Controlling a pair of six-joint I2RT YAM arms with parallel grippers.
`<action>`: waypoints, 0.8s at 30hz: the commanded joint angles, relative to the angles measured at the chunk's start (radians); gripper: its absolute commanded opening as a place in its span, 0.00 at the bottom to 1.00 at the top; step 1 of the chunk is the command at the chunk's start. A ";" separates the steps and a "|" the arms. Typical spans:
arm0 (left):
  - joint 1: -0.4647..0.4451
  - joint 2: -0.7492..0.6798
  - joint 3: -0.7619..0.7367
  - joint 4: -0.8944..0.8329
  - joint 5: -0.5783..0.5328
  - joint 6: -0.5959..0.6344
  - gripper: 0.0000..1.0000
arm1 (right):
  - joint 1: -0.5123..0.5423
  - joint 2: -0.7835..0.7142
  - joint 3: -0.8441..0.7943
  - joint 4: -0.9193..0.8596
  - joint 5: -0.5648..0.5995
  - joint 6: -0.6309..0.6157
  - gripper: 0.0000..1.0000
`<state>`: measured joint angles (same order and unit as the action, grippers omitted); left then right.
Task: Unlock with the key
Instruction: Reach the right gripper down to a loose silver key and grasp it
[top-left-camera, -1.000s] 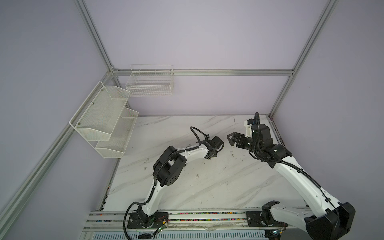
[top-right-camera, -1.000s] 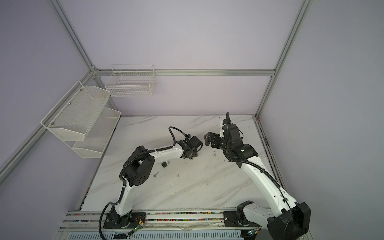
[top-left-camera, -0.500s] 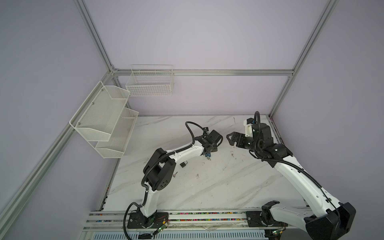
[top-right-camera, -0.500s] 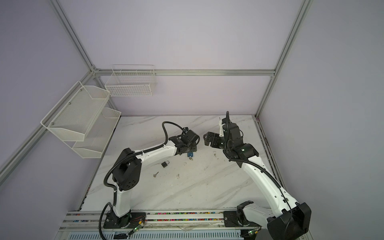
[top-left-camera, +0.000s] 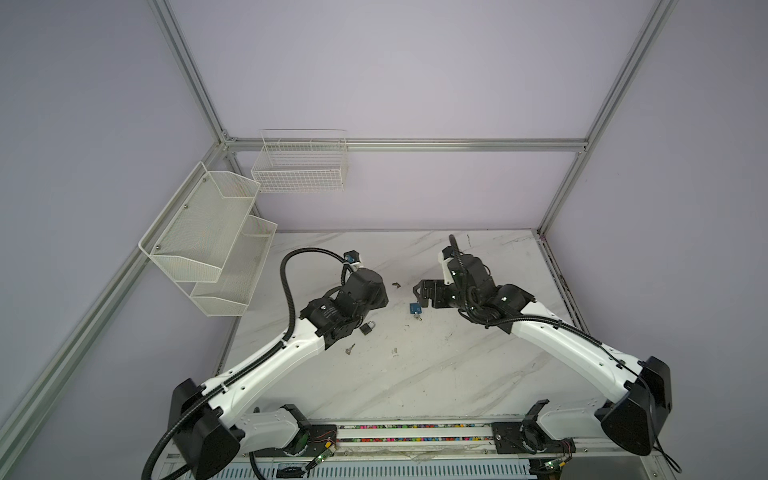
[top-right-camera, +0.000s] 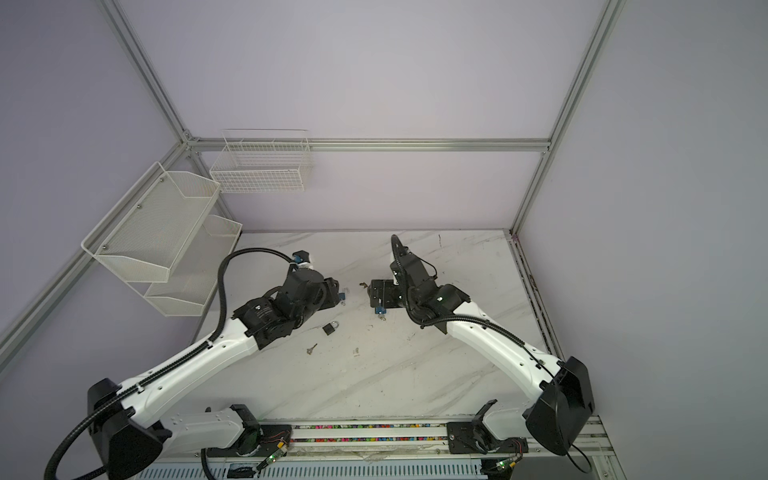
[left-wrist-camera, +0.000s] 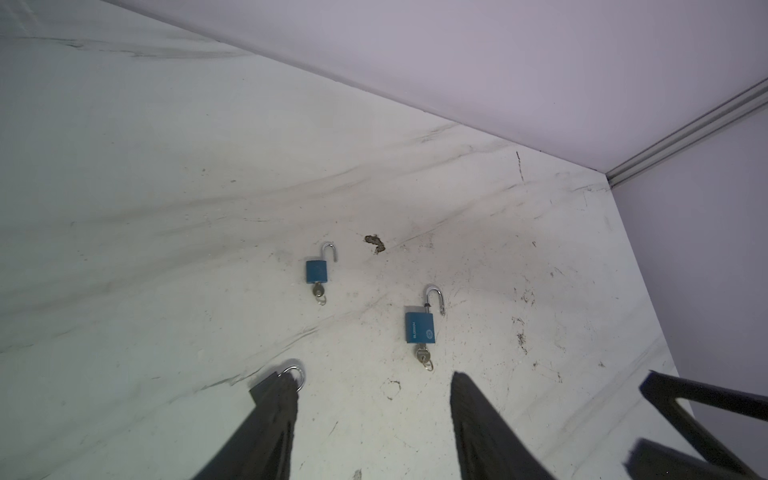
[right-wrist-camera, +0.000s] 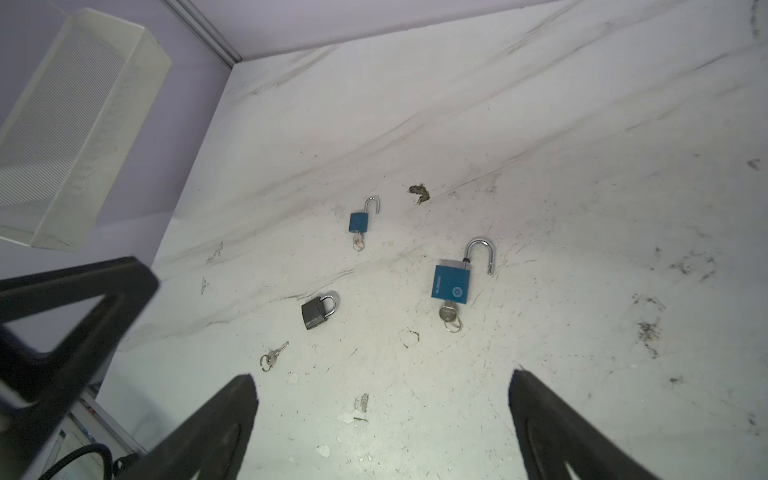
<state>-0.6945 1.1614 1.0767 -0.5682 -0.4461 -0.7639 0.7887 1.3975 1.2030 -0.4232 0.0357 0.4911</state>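
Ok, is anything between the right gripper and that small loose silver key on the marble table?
Nothing visible. The small silver key lies alone on the white marble table, apart from the dark grey padlock, with only flecks before the open right gripper. In both top views the left arm hangs close beside it.

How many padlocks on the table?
3. Larger blue padlock mid-table, open, key in; smaller blue padlock left of it, open, key in; grey padlock, shut, by the loose key.
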 joint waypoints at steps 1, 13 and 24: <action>0.054 -0.114 -0.095 -0.106 -0.070 0.039 0.61 | 0.102 0.077 0.013 0.056 0.135 0.078 0.97; 0.206 -0.383 -0.251 -0.262 -0.047 -0.051 0.63 | 0.386 0.466 0.149 0.205 0.206 0.235 0.90; 0.219 -0.482 -0.283 -0.319 -0.055 -0.105 0.63 | 0.403 0.642 0.269 0.220 0.076 0.057 0.61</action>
<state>-0.4835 0.6952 0.8310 -0.8684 -0.4911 -0.8371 1.1950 2.0148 1.4311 -0.2062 0.1333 0.6052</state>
